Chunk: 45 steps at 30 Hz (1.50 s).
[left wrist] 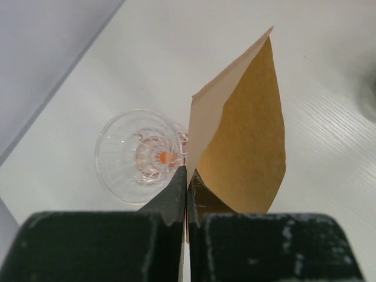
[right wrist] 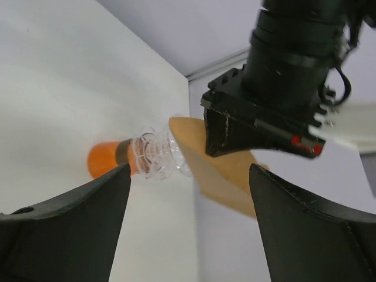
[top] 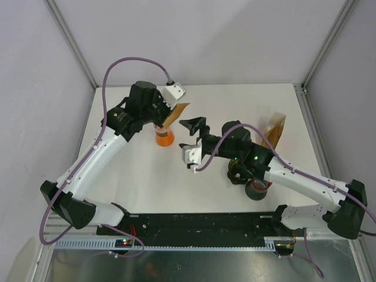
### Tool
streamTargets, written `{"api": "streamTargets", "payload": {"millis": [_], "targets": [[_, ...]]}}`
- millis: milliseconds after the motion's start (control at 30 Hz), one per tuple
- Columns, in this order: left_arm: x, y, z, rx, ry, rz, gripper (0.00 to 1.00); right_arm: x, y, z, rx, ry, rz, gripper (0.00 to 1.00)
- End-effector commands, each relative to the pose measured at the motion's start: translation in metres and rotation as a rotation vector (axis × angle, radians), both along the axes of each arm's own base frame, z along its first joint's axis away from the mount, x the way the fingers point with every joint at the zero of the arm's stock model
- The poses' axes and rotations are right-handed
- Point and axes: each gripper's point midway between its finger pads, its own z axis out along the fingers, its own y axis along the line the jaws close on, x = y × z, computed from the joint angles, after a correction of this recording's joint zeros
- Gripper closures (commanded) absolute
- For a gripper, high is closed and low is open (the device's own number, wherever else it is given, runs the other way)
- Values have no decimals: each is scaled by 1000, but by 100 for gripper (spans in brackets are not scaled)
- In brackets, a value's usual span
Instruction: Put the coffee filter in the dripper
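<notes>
Left gripper (left wrist: 187,176) pinches the coffee filter (left wrist: 247,153) just beside the dripper (left wrist: 138,155); right gripper (top: 190,140) gapes wide nearby, holding nothing

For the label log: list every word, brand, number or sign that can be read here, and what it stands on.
No text can be read in any view.
On the filter: plain brown paper, no print.
On the dripper: clear, no marking visible.
On the left gripper: small red marks on its body, too blurred to read.
</notes>
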Motion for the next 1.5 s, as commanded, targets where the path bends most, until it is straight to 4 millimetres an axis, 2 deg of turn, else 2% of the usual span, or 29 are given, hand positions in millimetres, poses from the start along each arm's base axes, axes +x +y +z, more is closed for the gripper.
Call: {"api": "streamTargets", "payload": {"millis": [0, 200, 467, 733, 900, 933, 1000, 1267, 1467], "targets": [[-22, -6, 12, -24, 30, -80, 100, 11, 12, 1, -143, -320, 1, 14], [-31, -12, 2, 11, 61, -123, 100, 23, 22, -16, -287, -352, -34, 18], [-38, -17, -7, 37, 82, -153, 100, 55, 22, -36, -422, -366, -142, 24], [-37, -15, 3, 33, 58, -141, 100, 73, 3, -73, -576, -282, -210, 58], [-31, -10, 13, 39, 26, -105, 100, 82, -3, -82, -616, -274, -270, 84], [-29, -9, 15, 43, 17, -95, 100, 81, -3, -83, -618, -271, -273, 92], [-25, -4, 19, 56, -5, -63, 100, 79, -1, -85, -617, -262, -273, 98], [-5, 22, 33, 128, -87, 68, 100, 53, 13, -94, -601, -212, -154, 100], [9, 37, 42, 134, -126, 143, 100, 51, 18, -92, -572, -200, -136, 100]]}}
